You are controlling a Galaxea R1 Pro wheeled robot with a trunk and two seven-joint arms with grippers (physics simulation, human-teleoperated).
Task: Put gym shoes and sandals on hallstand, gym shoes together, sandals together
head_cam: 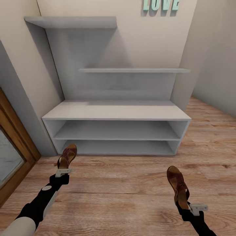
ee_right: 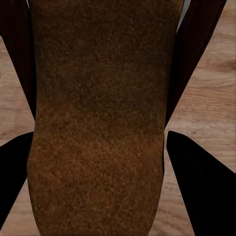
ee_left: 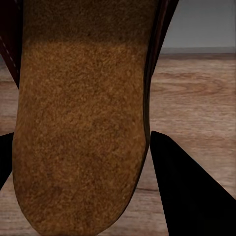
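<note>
Two sandals (head_cam: 67, 156) (head_cam: 178, 185), one per hand (head_cam: 63, 171) (head_cam: 188, 207), one hallstand (head_cam: 116, 113)

Green letters (head_cam: 160, 6) that spell LOVE hang high on the cream wall (head_cam: 131, 36). A wooden door frame (head_cam: 14, 137) stands at the left side, with a pale glass pane (head_cam: 8, 157) inside it. A grey wall (head_cam: 216, 55) is on the right.
</note>
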